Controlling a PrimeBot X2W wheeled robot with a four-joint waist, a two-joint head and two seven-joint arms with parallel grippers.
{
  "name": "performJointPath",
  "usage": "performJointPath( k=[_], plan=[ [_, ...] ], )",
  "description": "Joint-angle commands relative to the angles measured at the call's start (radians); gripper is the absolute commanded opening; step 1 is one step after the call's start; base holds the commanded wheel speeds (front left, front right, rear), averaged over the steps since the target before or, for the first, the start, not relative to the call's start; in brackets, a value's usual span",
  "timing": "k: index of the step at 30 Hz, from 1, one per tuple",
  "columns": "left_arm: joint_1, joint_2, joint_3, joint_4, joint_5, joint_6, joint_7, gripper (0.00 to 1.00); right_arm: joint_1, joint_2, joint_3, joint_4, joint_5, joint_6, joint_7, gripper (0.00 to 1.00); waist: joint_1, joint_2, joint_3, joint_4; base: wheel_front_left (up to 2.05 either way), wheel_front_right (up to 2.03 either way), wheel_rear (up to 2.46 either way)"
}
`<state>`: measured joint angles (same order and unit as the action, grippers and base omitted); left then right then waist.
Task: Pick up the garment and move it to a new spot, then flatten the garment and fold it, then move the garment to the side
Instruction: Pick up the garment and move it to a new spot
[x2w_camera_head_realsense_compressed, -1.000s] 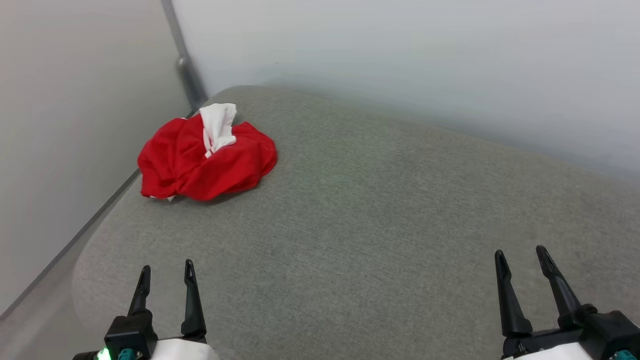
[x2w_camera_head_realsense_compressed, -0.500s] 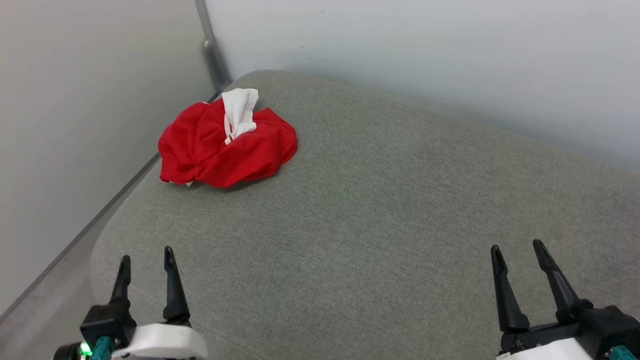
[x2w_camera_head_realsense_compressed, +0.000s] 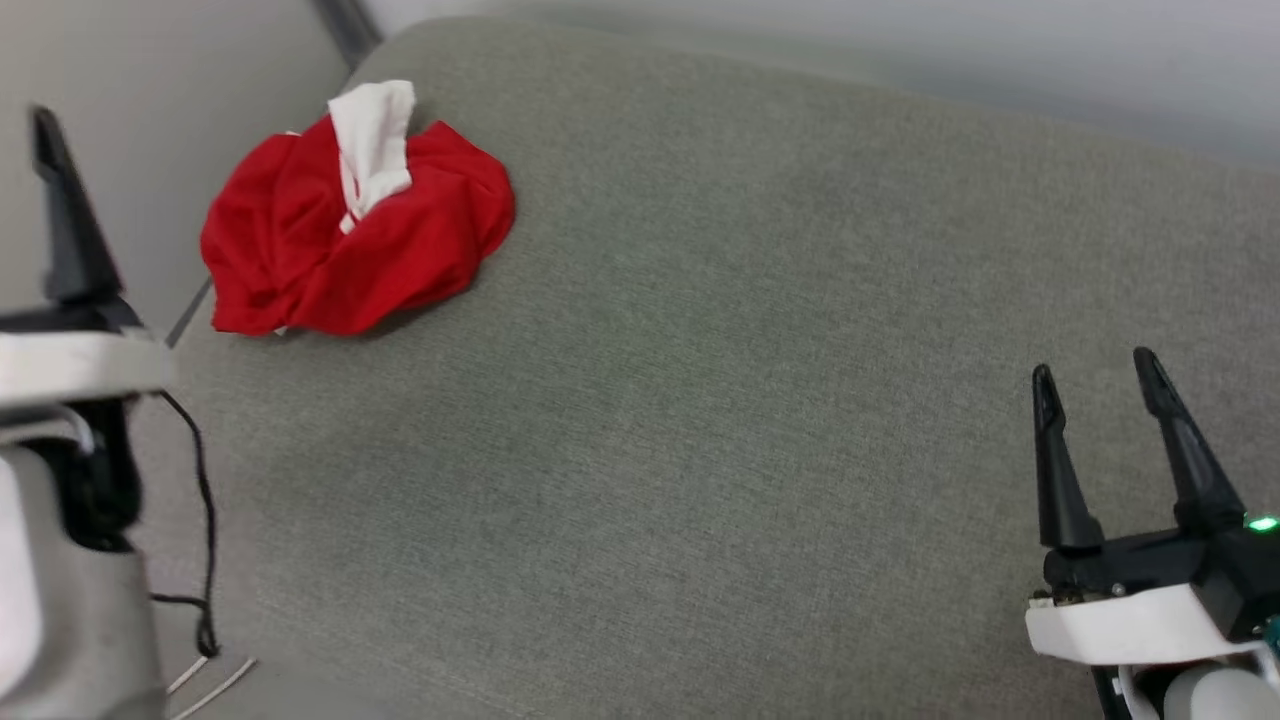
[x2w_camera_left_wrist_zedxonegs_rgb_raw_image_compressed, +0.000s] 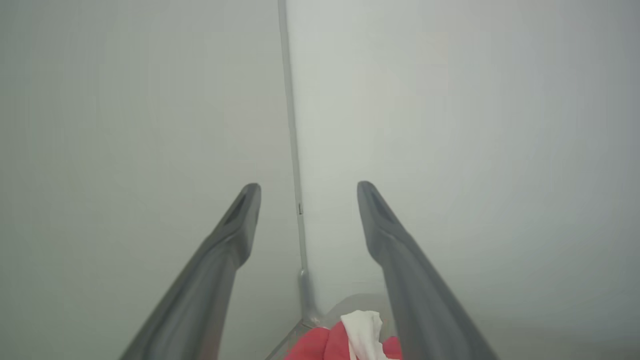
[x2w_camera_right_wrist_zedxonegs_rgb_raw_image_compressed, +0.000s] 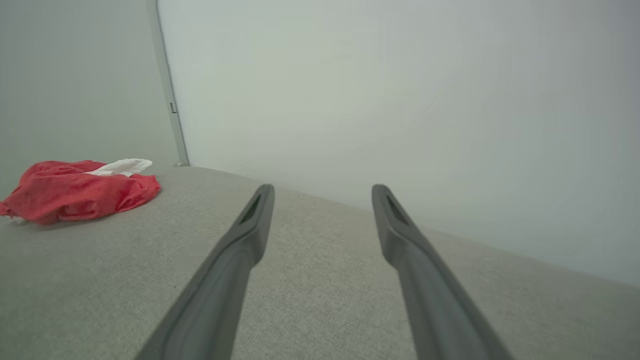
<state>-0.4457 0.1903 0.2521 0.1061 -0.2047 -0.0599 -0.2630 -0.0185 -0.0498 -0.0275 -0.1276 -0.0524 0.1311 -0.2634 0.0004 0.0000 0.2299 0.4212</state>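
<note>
The garment lies crumpled in a red heap with a white sleeve on top, at the far left corner of the grey upholstered surface. It also shows at the left in the right wrist view and at the bottom edge of the left wrist view. My left gripper is open and empty, raised over the near left side of the heap and aimed at the wall corner; one of its fingers stands at the head view's left edge. My right gripper is open and empty at the lower right, far from the garment.
Pale walls meet behind the surface at a grey corner post. The surface's left edge runs beside the left wall. A black cable hangs from my left arm at the lower left.
The head camera has tilted down and shifted. My left arm has risen to the view's left edge, nearer the garment. The right gripper only looks higher in the view. The garment keeps its shape.
</note>
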Motion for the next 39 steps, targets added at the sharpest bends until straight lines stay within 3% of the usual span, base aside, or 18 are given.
performJointPath(
  k=[1, 5, 10, 14, 26, 27, 33, 39],
  plan=[
    [-0.046, 0.038, 0.021, 0.015, -0.005, -0.012, -0.002, 1.0, -0.028, -0.001, -0.005, -0.014, -0.013, -0.001, -0.002, 1.0, -0.0004, 0.0, 0.097, -0.066, 0.0, 0.0, 0.0],
    [-0.196, 0.148, 0.067, 0.094, -0.045, -0.043, -0.003, 1.0, -0.068, -0.001, -0.026, -0.053, -0.034, -0.001, -0.002, 1.0, -0.0004, 0.0, 0.182, -0.102, 0.0, 0.0, 0.0],
    [-0.345, 0.27, 0.02, 0.242, -0.089, -0.064, 0.037, 1.0, -0.095, -0.004, -0.039, -0.091, -0.054, -0.001, -0.002, 1.0, -0.0004, 0.0, 0.256, -0.123, 0.0, 0.0, 0.0],
    [-0.436, 0.343, -0.056, 0.339, -0.153, -0.068, 0.15, 1.0, -0.106, -0.021, -0.043, -0.123, -0.062, -0.001, -0.002, 1.0, -0.0004, 0.0, 0.3, -0.13, 0.0, 0.0, 0.0],
    [-0.481, 0.549, -0.404, 0.447, -0.631, -0.068, 0.736, 1.0, -0.131, -0.063, -0.043, -0.206, -0.079, -0.001, -0.002, 1.0, -0.0004, 0.0, 0.413, -0.16, 0.0, 0.0, 0.0],
    [-0.485, 0.596, -0.457, 0.444, -0.709, -0.068, 0.825, 1.0, -0.139, -0.069, -0.045, -0.22, -0.085, -0.001, -0.002, 1.0, -0.0004, 0.0, 0.445, -0.165, 0.0, 0.0, 0.0],
    [-0.472, 0.618, -0.57, 0.466, -0.799, -0.068, 0.961, 1.0, -0.15, -0.072, -0.044, -0.229, -0.088, -0.001, -0.002, 1.0, -0.0004, 0.0, 0.495, -0.177, 0.0, 0.0, 0.0],
    [-0.461, 0.578, -0.678, 0.516, -0.824, -0.068, 0.975, 1.0, -0.166, -0.073, -0.039, -0.219, -0.084, -0.001, -0.002, 1.0, -0.0004, 0.0, 0.515, -0.192, 0.0, 0.0, 0.0]
  ],
)
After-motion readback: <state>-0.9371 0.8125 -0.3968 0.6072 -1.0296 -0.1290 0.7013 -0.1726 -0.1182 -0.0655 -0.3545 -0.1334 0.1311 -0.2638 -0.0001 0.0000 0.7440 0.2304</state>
